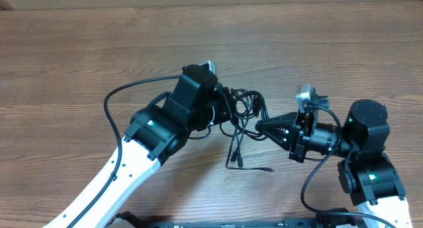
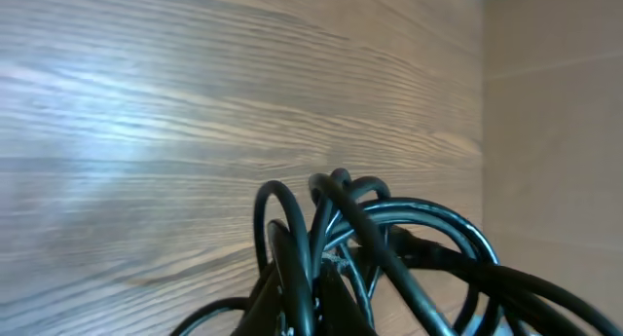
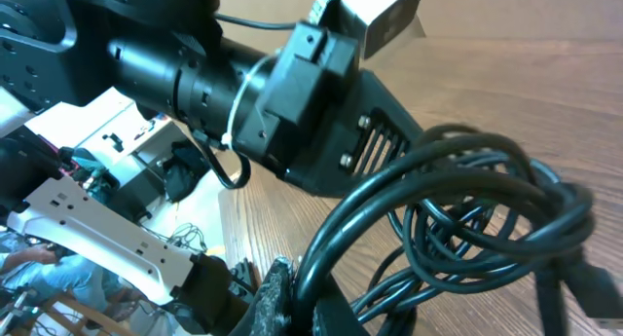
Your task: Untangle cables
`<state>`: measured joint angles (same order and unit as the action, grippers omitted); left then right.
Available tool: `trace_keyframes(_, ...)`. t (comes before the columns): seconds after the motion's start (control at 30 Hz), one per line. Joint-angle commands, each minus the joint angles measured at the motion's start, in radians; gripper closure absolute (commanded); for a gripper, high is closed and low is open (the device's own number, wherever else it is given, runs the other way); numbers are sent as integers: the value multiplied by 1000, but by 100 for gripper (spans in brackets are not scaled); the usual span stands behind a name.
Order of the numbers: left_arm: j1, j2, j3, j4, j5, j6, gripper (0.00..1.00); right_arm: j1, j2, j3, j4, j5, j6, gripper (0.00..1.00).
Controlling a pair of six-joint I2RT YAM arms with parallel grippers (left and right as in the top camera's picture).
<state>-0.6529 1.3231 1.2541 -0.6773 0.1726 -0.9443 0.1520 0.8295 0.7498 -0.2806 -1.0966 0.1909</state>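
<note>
Both the left tool (image 1: 223,108) and right tool (image 1: 259,127) are pinched shut on opposite sides of the cables (image 1: 243,104) bunched between them over the desk (image 1: 92,43), presumably so pulling apart loosens the knot.

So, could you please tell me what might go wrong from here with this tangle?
The left end effector and right end effector are both shut on the cables, close together; pulling apart may tighten the knot instead of loosening it. With so little gap, the two could also bump. The loose ends trailing from the bundle might snag as it moves.
</note>
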Motion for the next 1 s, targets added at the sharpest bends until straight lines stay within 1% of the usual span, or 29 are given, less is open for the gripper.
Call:
trace_keyframes(0.0,4,-3,18,-33,-100,-21,96,-1,-10,3,26,-32,22,96)
trace_keyframes(0.2,3,-3,18,-45,-104,-21,96,-1,-10,3,52,-32,51,96)
trace_keyframes(0.33,3,-3,18,-44,-101,-21,96,-1,-10,3,101,-35,128,96)
trace_keyframes(0.5,-18,-3,18,-16,-100,-8,96,-1,-10,3,103,-35,128,96)
trace_keyframes(0.77,-106,-3,18,122,-95,166,96,-1,-9,3,92,-21,127,96)
trace_keyframes(0.87,-124,-3,18,153,-95,237,96,-1,-9,3,88,0,127,96)
trace_keyframes(0.97,-132,-3,18,158,-95,282,96,-1,-9,3,88,0,128,96)
